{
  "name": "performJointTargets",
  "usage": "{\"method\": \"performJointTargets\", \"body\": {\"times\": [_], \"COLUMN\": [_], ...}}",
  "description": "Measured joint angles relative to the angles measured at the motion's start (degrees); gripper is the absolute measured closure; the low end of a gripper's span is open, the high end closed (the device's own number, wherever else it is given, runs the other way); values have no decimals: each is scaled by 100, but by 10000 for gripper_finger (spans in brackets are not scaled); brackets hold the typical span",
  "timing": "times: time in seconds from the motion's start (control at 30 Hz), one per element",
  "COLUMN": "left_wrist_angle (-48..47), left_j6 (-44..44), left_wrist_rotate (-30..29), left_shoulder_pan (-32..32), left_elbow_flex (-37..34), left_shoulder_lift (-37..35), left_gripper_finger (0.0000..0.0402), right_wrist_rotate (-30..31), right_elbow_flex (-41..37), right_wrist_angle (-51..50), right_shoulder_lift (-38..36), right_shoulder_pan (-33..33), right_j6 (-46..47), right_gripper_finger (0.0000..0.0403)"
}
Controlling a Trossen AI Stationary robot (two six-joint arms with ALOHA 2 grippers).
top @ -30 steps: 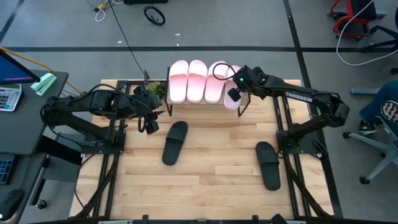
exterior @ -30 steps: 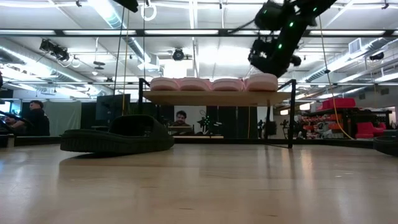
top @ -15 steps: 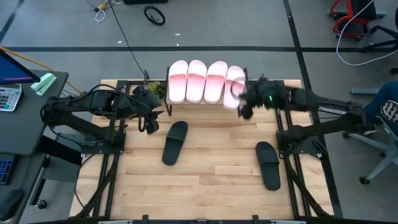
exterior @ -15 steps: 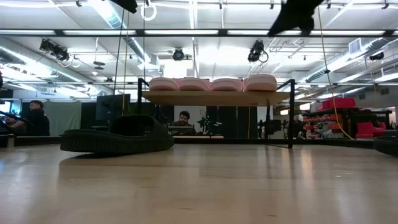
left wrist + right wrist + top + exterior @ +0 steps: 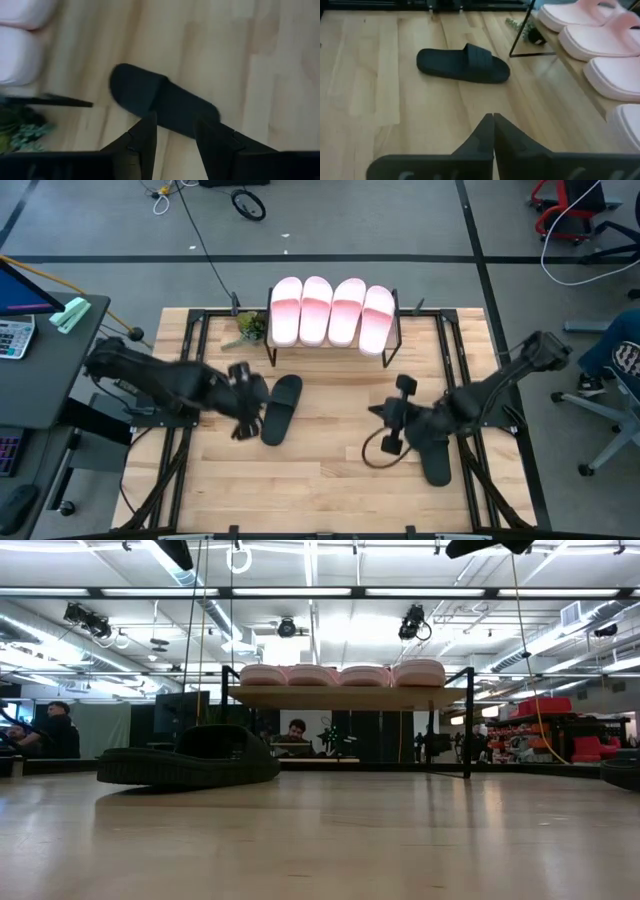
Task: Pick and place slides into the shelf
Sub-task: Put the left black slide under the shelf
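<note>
Jaws of the left gripper stand parted above one black slide; the right gripper is closed, beside the other black slide. Four pink slides fill the shelf at the table's far edge.

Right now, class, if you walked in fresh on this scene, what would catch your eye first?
Four pale pink slides sit in a neat row on the shelf at the table's far edge. Two black slides lie loose on the wooden table: the left one beside the open left gripper, the right one partly under the right arm, whose shut right gripper hovers nearby.
</note>
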Motion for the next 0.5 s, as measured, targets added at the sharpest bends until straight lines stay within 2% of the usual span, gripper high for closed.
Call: {"method": "performJointTargets", "body": {"times": [0.1,0.27,0.4,0.5], "left_wrist_angle": [227,484,472,469], "left_j6": [-21,200,772,734], "left_wrist_rotate": [-4,-9,-23,-43], "left_shoulder_pan": [-283,-568,-554,-384], "left_elbow_flex": [0,0,0,0], "left_shoulder_lift": [417,1168,1786,2226], "left_gripper_finger": [260,252,251,252], "right_wrist_rotate": [414,466,467,471], "right_elbow_flex": [0,2,3,11], "right_wrist_angle": [18,46,140,149], "right_shoulder_lift": [232,270,71,-132], "right_shoulder_pan": [118,-25,-218,-344], "right_j6": [-129,-354,-57,-122], "right_gripper_finger": [393,389,388,388]}}
